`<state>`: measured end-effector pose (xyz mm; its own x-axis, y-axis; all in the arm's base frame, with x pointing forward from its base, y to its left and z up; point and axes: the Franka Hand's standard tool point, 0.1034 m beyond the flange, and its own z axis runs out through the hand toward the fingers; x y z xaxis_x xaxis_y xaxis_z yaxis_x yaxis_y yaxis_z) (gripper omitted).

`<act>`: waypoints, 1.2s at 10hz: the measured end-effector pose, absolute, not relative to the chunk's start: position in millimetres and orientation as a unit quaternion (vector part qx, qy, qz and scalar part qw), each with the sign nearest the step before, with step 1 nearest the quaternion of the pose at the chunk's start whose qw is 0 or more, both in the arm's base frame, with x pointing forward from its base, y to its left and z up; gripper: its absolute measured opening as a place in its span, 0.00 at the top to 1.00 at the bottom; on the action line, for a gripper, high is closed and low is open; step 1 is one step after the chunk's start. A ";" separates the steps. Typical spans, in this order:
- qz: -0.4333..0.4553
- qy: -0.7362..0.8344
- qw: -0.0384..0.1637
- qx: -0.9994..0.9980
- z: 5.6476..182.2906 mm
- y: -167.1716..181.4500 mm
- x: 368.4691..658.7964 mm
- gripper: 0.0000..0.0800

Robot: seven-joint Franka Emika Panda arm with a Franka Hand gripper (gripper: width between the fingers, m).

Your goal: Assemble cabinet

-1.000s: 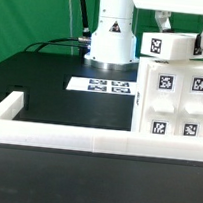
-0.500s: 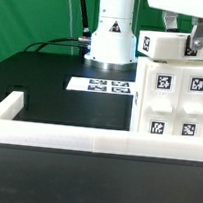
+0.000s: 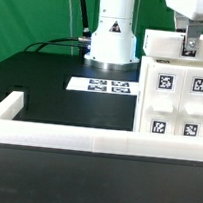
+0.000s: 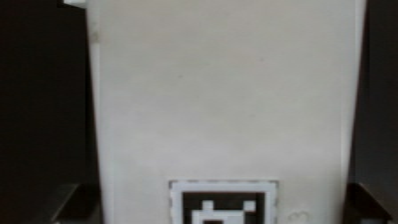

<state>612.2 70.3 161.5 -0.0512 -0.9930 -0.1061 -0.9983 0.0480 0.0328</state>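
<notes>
The jaws stand fairly wide, pinched on the top panel point(image 3: 163, 44), one finger point(image 3: 188, 45) against its front face. That panel lies level atop the cabinet point(image 3: 177, 107), which sits on the counter point(image 3: 50, 95) at the exterior view's 3 o'clock, marker board point(image 3: 106, 87) at its 9 o'clock. The panel's white face fills the wrist view.

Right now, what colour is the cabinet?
The cabinet is white with black-and-white square tags; exterior view shows it best.

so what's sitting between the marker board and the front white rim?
Nothing. The exterior view shows only bare black table between the marker board and the rim; the cabinet stands at the exterior view's right.
</notes>
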 end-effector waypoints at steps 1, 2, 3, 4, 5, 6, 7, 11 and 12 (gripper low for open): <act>0.056 0.746 0.028 -0.663 162.1 73.7 614.0 0.30; 0.056 0.759 0.028 -0.647 161.3 74.9 614.1 0.18; 0.056 0.755 0.029 -0.652 161.4 75.2 614.0 0.06; 0.055 0.741 0.032 -0.668 164.5 75.2 614.5 0.02; 0.053 0.727 0.037 -0.683 170.7 75.3 614.4 0.02; 0.053 0.724 0.046 -0.687 179.0 76.3 613.4 0.00; 0.051 0.723 0.052 -0.687 188.2 77.2 614.4 0.00; 0.046 0.678 0.048 -0.732 179.9 79.7 619.4 0.00; 0.041 0.622 0.039 -0.781 177.4 82.3 623.8 0.00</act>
